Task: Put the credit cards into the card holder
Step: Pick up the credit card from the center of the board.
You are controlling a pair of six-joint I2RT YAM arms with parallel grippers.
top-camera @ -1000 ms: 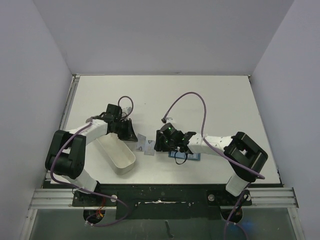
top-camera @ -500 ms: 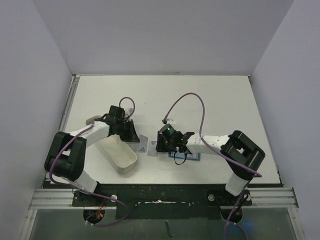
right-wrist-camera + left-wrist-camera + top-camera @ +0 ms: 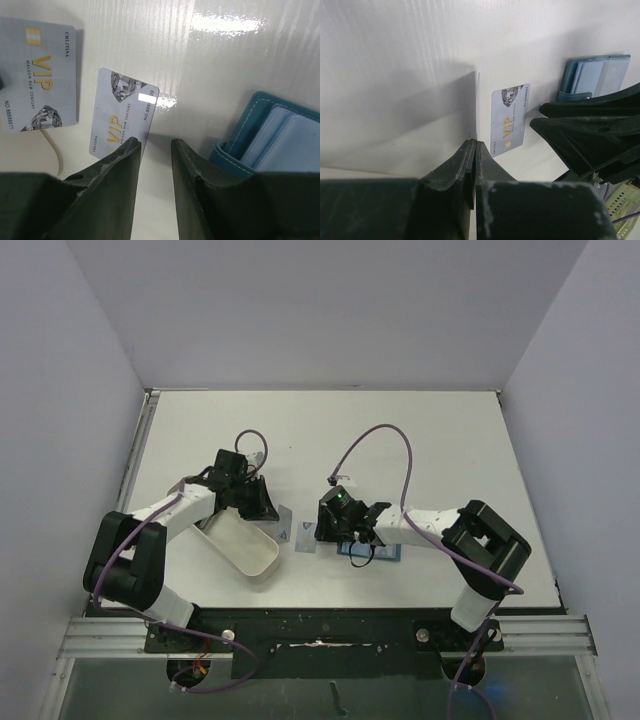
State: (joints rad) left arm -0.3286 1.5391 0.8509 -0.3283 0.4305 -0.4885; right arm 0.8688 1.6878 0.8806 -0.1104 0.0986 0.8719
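Right, your left claw is clamped on one card (edge-on in its wrist view); your right claw, jaws apart, sits at the other card, holder just beside on the desk.

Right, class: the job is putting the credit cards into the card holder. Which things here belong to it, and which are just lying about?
Belong to the job:
- held credit card, pinched in the left gripper
- loose credit card
- teal card holder

Lying about:
- white tray
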